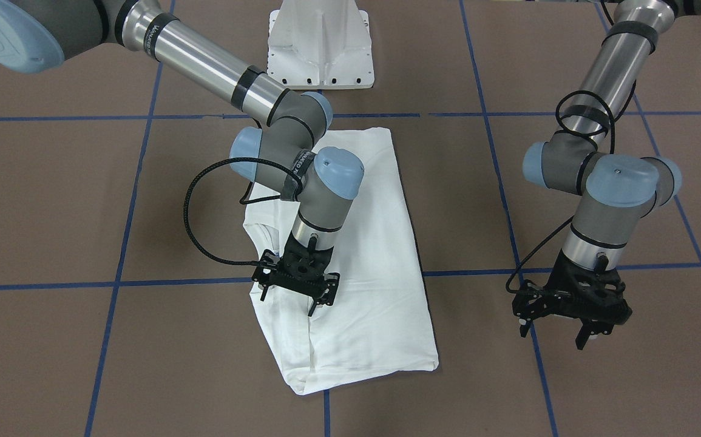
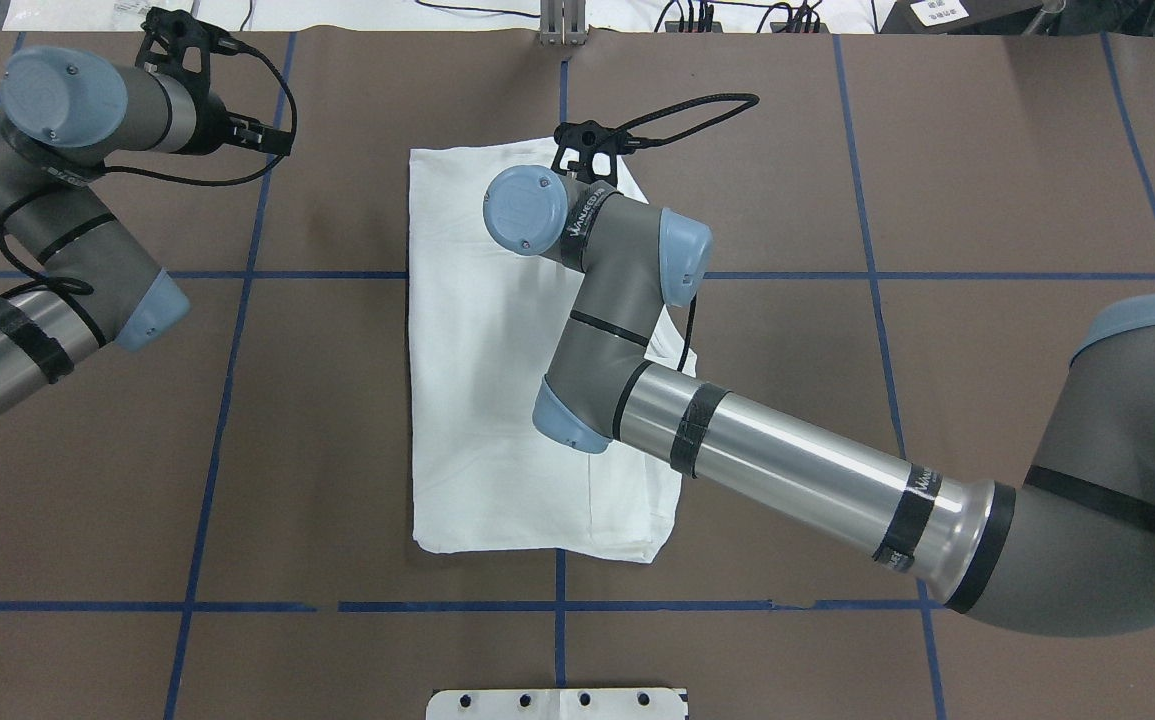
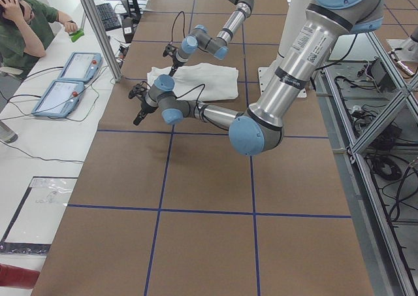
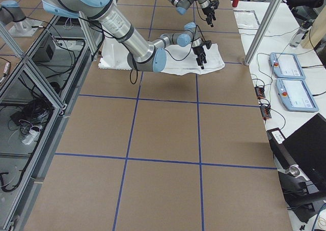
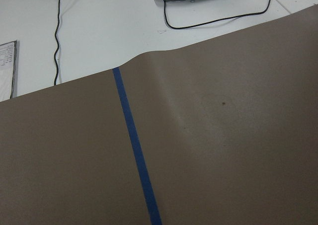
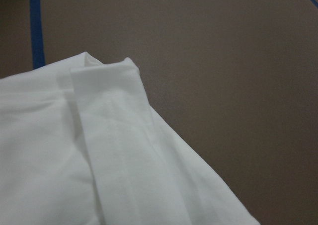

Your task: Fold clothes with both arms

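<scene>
The T-shirt [image 1: 374, 261], likely light and limp, lies folded long just beneath the spread, empty fingers of the right gripper [image 1: 289, 300] (end corners look best to pinch); the left gripper [image 1: 553, 337], equally spread, hangs well aside.

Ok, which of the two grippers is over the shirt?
The right gripper, open over the folded white shirt; the left gripper hangs over the brown table, well off the cloth.

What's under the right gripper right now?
The folded white shirt lies under the right gripper, fingers spread, near the shirt's end away from the robot. The table beneath is covered there; whether the fingers touch cloth cannot be told.
</scene>
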Available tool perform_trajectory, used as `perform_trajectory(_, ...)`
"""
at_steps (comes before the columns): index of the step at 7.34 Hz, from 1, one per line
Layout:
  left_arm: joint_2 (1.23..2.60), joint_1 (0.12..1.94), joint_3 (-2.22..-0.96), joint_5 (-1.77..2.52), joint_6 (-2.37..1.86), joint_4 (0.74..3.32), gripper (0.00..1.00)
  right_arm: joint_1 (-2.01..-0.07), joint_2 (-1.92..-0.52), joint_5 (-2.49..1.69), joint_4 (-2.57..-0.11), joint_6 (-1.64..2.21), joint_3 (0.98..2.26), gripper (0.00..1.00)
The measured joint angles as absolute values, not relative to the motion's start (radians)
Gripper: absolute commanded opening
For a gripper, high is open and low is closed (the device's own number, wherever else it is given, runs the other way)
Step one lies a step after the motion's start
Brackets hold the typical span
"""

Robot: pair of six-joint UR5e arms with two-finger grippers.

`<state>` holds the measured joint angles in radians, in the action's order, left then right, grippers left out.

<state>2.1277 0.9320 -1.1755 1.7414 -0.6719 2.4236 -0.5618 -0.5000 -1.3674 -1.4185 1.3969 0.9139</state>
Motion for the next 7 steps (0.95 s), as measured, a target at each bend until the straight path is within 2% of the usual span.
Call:
perform_trajectory(5,2.128,0.928,-1.177,1.743,-0.672,2.425,1.0,-0.578,-0.499,-1.366,-1.501,1.204,0.927,1.0)
perform_trajectory(7,2.129,0.928,-1.177,1.743,-0.673,2.424,1.0,-0.59,-0.527,-1.368,-1.637,1.108,1.026,1.0)
